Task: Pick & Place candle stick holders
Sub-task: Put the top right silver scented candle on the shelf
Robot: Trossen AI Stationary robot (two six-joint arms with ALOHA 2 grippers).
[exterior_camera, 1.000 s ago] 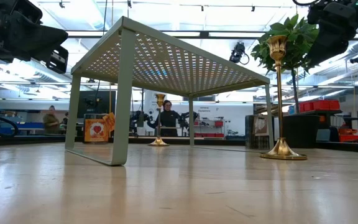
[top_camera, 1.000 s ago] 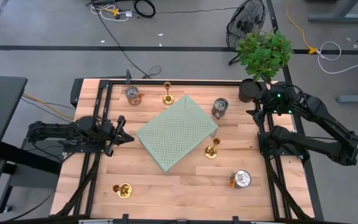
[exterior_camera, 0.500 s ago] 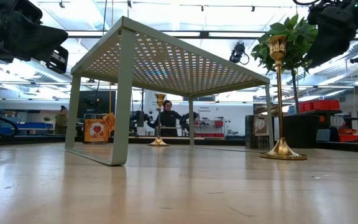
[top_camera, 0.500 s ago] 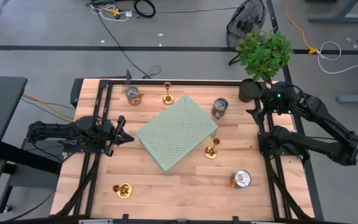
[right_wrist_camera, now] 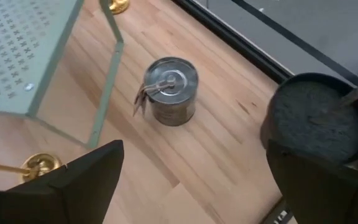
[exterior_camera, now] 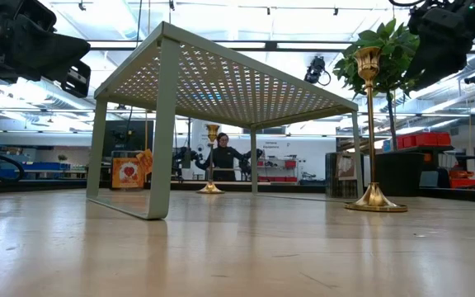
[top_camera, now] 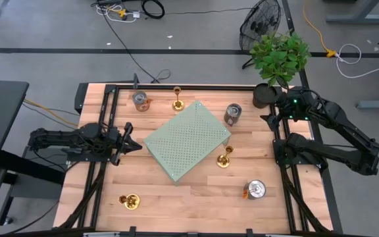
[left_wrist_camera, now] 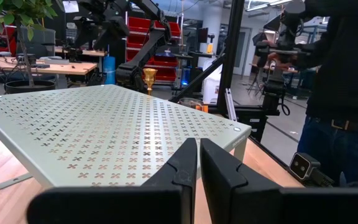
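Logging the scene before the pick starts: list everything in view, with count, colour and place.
candle stick holders: three, gold; far edge, beside the shelf's right corner, near-left corner.
tin cans: three, silver; far left, far right, near right.
perforated shelf: one, pale green, table centre.
potted plant: one, green in a dark pot, far-right corner.
table: one, light wood.
floor fan: one, black, beyond the table.
left gripper: shut, left of the shelf.
right gripper: open, right of the far-right can.

Perforated green rack (top_camera: 187, 141) mid-table (top_camera: 196, 197), three tin cans (top_camera: 233, 113) around it, potted plant (top_camera: 279, 56) beside.
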